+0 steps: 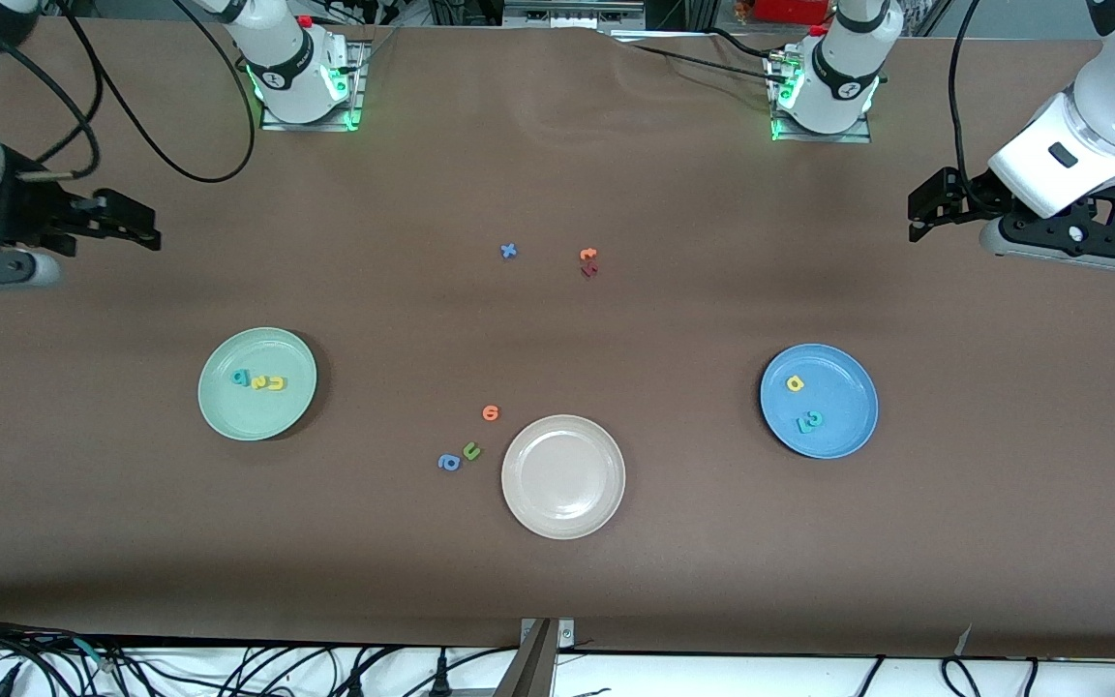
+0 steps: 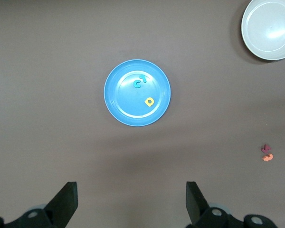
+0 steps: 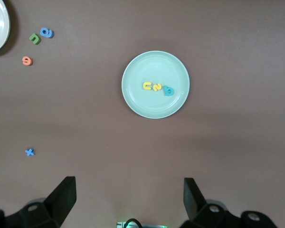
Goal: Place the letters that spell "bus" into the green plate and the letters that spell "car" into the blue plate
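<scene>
Evidently sorting is complete. The green plate (image 1: 228,416), lower left of the frame, holds the letters that spell "bus" (image 1: 259,381); the blue plate (image 1: 848,426), lower right, holds the letters that spell "car" (image 1: 804,404). The left gripper (image 1: 918,215) and right gripper (image 1: 146,228), both released and empty, hover at the frame edges. No further move appears required.

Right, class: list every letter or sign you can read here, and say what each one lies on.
"b", "s", "u": teal and yellow foam letters in the round mint-green plate.
"c", "r", "a": teal and yellow foam letters in the round blue plate.
"x": blue foam letter on the brown table.
Other loose letters: a blue "a" and a green "n" or "u" on the brown table; the rest are hard to make out.
</scene>
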`<state>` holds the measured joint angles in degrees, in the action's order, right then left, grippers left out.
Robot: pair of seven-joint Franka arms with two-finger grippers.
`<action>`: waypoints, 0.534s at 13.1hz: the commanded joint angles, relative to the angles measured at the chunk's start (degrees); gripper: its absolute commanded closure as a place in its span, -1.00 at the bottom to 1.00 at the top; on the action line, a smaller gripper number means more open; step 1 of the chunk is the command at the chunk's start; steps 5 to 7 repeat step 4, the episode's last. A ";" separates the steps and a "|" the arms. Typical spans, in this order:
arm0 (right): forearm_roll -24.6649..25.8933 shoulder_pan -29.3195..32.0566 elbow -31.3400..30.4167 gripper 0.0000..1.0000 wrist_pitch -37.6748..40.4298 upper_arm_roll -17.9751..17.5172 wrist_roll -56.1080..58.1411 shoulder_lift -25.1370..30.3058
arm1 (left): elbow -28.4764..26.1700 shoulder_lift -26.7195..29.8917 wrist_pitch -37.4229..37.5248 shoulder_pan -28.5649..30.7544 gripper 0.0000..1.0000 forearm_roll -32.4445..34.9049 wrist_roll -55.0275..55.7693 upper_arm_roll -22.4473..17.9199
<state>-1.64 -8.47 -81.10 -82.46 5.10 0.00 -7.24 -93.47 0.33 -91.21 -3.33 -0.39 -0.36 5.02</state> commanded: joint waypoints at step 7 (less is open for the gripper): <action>0.50 4.78 -11.01 -0.99 -6.13 -4.31 -0.79 7.67 | 1.19 -0.15 1.12 0.08 -1.00 1.35 0.01 0.43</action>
